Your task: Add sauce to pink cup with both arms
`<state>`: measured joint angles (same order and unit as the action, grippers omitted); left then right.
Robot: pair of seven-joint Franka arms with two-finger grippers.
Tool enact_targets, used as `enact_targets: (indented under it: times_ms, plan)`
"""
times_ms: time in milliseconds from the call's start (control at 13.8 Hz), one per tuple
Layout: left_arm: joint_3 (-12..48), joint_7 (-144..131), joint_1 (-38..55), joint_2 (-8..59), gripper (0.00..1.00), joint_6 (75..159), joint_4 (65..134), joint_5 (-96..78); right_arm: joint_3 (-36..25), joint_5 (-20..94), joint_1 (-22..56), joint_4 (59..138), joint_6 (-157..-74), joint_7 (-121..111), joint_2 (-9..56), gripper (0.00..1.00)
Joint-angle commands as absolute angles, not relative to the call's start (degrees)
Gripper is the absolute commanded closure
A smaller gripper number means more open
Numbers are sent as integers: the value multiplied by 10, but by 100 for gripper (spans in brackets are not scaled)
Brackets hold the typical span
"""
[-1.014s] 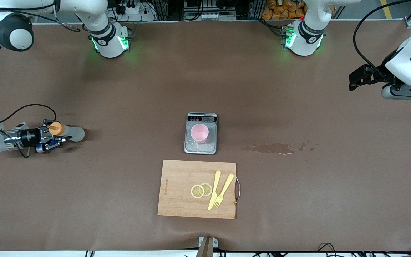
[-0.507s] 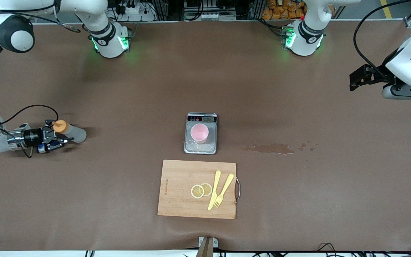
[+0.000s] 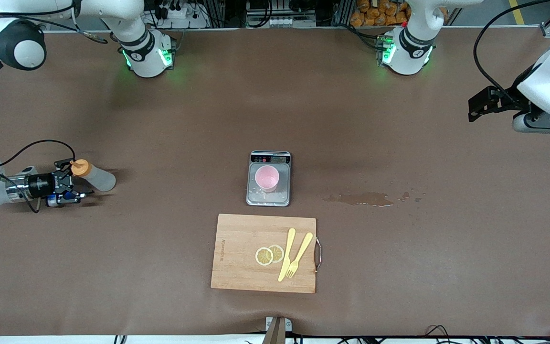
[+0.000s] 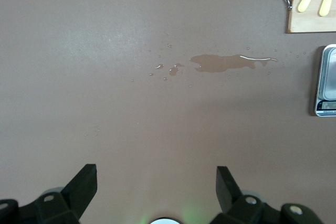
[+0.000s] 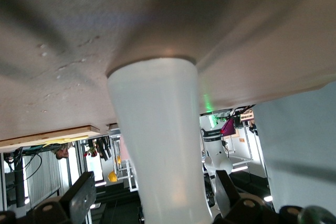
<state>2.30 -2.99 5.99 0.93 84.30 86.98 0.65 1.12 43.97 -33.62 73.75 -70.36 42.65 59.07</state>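
Note:
The sauce bottle [image 3: 94, 177], whitish with an orange cap, stands on its base on the brown table at the right arm's end. My right gripper [image 3: 75, 179] is low beside it, open, one finger on each side of the bottle and apart from it. In the right wrist view the bottle [image 5: 157, 145] fills the gap of that gripper [image 5: 156, 198]. The pink cup [image 3: 267, 178] sits on the grey scale [image 3: 269, 198] at mid table. My left gripper [image 3: 478, 109] waits open and empty over the left arm's end, its jaws [image 4: 156, 182] wide above bare table.
A wooden cutting board [image 3: 237, 239] lies nearer the front camera than the scale, with two lemon slices [image 3: 269, 254], a yellow knife and a fork [image 3: 296, 255]. A brown puddle [image 3: 363, 198] lies between the scale and the left arm's end; the puddle [image 4: 226, 62] also shows in the left wrist view.
The right gripper has opened and let go of the sauce bottle, then drawn back a little toward the right arm's end. The bottle stays on the table. The left arm has barely moved.

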Motion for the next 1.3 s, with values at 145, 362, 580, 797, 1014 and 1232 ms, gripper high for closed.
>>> enact_targets:
  times_ms: [145, 362, 580, 797, 1014, 1232]
  plan:
    - [23, -34, 56, 9, 0, 837, 864, 5, 18, 403, -343, 674, -659, 475, 569, 0]
    - [23, -33, 57, 9, 0, 838, 862, 5, 17, 357, -348, 650, -631, 475, 556, 0]
    - [23, -30, 57, 9, 0, 838, 861, 2, 18, 316, -346, 608, -586, 481, 525, 0]
    - [23, -28, 57, 9, 0, 838, 860, 2, 23, 261, -317, 585, -580, 483, 470, 0]
    - [21, -27, 56, 8, 0, 837, 860, 4, 23, 230, -273, 580, -566, 483, 412, 0]
    - [21, -28, 57, 6, 0, 837, 860, 4, 24, 205, -222, 580, -543, 483, 349, 0]
